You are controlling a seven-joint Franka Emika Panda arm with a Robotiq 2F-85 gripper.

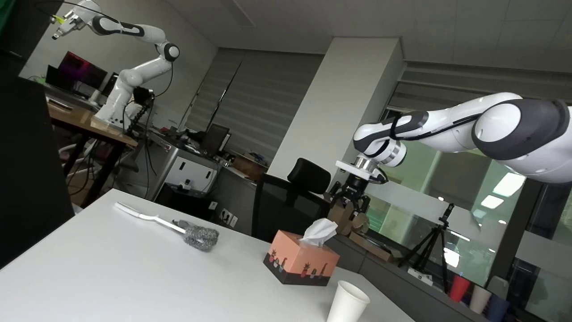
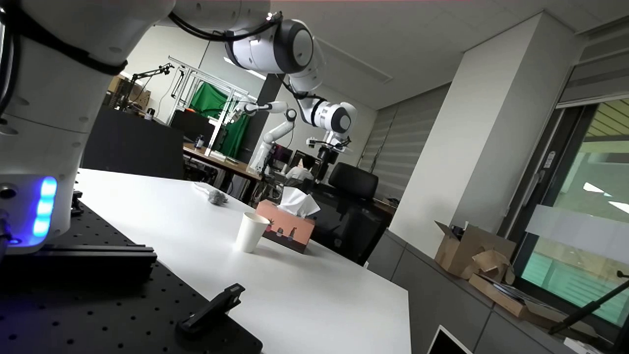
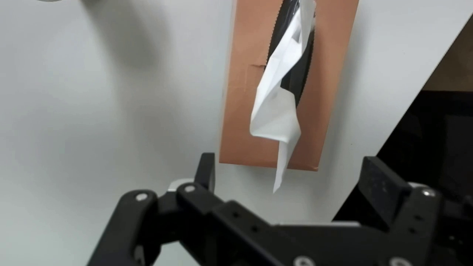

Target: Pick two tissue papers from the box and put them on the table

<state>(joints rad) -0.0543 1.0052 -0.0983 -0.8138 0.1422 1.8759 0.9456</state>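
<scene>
end effector (image 3: 287, 173) above the box (image 1: 303, 259)

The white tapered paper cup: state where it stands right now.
At the lower right of an exterior view, the white tapered paper cup stands on the smooth white tabletop, just below and right of the salmon cardboard tissue box.
</scene>
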